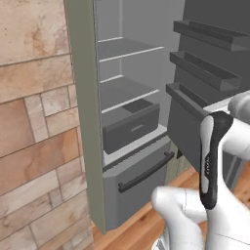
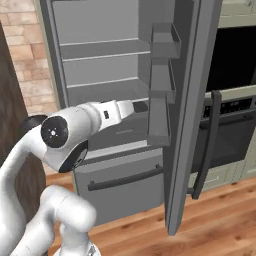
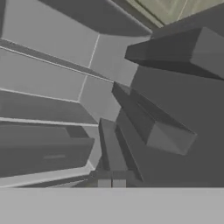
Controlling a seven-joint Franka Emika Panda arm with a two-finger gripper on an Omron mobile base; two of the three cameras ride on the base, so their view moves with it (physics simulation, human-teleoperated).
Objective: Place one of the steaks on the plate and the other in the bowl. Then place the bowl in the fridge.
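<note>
The tall grey fridge stands open, with bare grey shelves and a dark inner drawer above its lower drawer. My gripper reaches out at mid-shelf height, between the fridge's opening and the door bins. In the hand view my gripper is shut with nothing between its tips, and it points at the shelves and the door bins. The steaks, the plate and the bowl are out of view.
The fridge door is swung wide to the right, its bins facing inward. A black-windowed wall oven stands behind the door. A brick wall flanks the fridge on the left. The floor is wooden.
</note>
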